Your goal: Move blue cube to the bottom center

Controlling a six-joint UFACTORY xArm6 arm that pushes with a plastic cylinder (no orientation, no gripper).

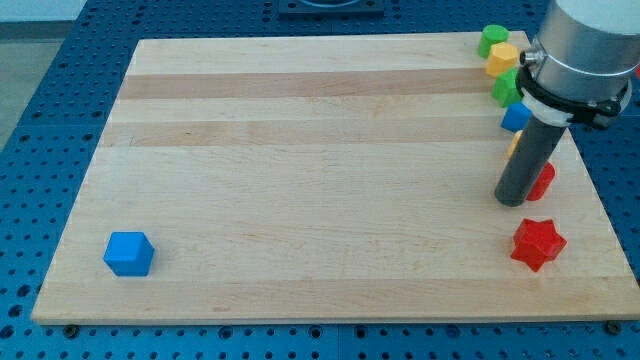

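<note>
blue cube [129, 253] lower left; my tip [511, 198] far right, beside red star [538, 243]

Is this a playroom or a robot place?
Probably a robot lab: a wooden board sits on a blue table full of holes, and my tip pushes blocks like the blue cube.

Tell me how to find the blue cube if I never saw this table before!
Start with the big wooden board and go to its corner at the view's bottom left. The blue cube sits there all alone. Another blue block hides in the crowd of blocks at the view's right, beside my tip, so pick the lonely one.
</note>
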